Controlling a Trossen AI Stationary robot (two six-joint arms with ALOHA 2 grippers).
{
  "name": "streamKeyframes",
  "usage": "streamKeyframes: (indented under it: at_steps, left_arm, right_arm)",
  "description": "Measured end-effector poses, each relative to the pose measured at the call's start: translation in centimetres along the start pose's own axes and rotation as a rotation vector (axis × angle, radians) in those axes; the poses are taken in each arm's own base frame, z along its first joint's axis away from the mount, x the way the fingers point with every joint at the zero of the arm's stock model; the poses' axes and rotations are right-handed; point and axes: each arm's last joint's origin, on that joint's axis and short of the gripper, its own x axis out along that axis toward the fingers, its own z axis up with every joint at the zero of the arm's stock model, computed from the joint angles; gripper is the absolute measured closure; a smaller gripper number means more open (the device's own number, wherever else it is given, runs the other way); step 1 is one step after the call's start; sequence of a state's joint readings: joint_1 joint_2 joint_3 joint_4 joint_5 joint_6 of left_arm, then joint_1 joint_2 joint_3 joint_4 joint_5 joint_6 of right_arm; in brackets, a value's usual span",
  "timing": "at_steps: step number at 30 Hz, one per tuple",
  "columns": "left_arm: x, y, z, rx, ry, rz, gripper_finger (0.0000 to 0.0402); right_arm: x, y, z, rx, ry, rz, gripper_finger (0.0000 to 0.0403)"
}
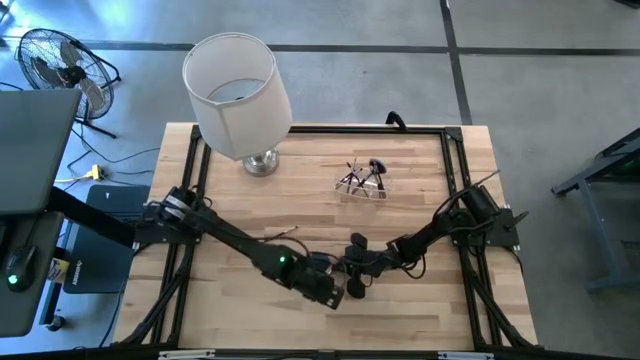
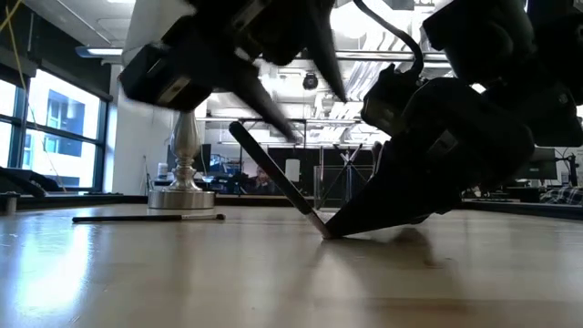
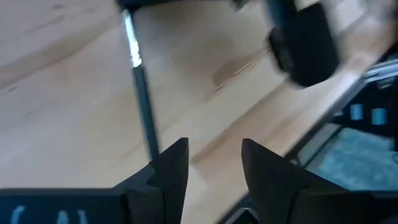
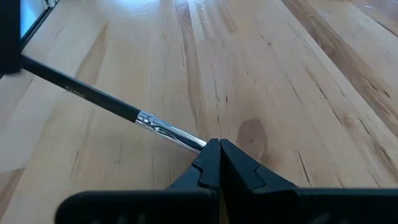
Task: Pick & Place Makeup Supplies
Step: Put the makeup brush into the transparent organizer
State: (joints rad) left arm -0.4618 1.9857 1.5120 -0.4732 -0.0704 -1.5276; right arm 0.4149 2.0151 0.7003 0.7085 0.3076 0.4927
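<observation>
Black-handled brush (image 4: 106, 102) is slanting up off the wooden table (image 4: 280, 74), its silver-ferruled tip pinched in the closed right gripper (image 4: 217, 152); left gripper (image 3: 214, 165) is gaping empty beside its handle

Lab or workshop: concrete floor (image 1: 540, 90), floor fan (image 1: 55, 65), framed wood table (image 1: 300, 210), exposed ceiling ducts (image 2: 364, 59), big windows (image 2: 55, 128).

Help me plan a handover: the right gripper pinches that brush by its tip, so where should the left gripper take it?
On the bare dark handle of the brush, above the silver ferrule, from the left gripper side. The right gripper covers the tip; the handle slopes up off the table.
</observation>
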Motion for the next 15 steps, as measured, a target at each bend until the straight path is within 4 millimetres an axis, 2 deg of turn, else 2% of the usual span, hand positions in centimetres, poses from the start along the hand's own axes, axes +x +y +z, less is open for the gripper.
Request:
streamKeyframes:
  at_steps: [6,15]
  left_arm:
    - [-0.03,0.4,1.03,-0.023,0.01,0.038,0.0254]
    - [-0.07,0.87,1.0,0.032,0.002,0.087,0.0254]
  right_arm:
    - [0.0,0.02,0.0,0.001,0.002,0.009,0.0403]
    - [0.01,0.08,0.04,0.001,0.0,0.025,0.0403]
